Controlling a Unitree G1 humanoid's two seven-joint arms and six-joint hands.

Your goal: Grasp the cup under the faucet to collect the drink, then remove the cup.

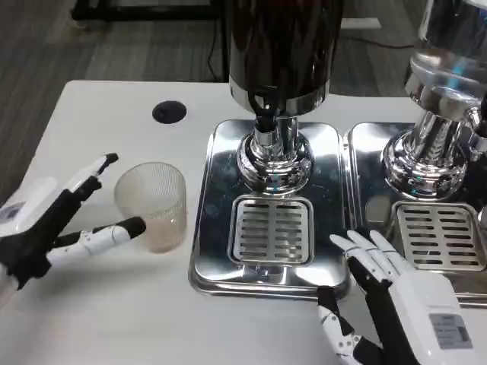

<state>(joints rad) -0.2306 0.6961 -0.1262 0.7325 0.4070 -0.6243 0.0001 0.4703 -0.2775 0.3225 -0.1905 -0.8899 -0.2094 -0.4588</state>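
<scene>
Clear ribbed plastic, the cup is standing upright on the white counter, sitting at about nine o'clock from the chrome drip tray and well clear of the faucet. A thin pale layer is showing at the cup's bottom; whether that is drink or only reflection cannot be told. The left hand is at nine o'clock of the cup with its fingers spread, one reaching toward the cup's rim at ten o'clock, another held above the counter beside the cup's wall at eight o'clock, its dark tip just touching or nearly touching the wall; contact is too close to call. Nothing is being pinched yet. The right hand is hovering at five o'clock of the tray, fingers fanned apart and holding nothing, tips held over the tray's front right corner. The slotted grate is sitting directly below the faucet, at six o'clock of the dispenser's chrome base. A second dispenser with its own tray and grate is standing at three o'clock. A dark round grommet is showing in the counter at twelve o'clock of the cup.
</scene>
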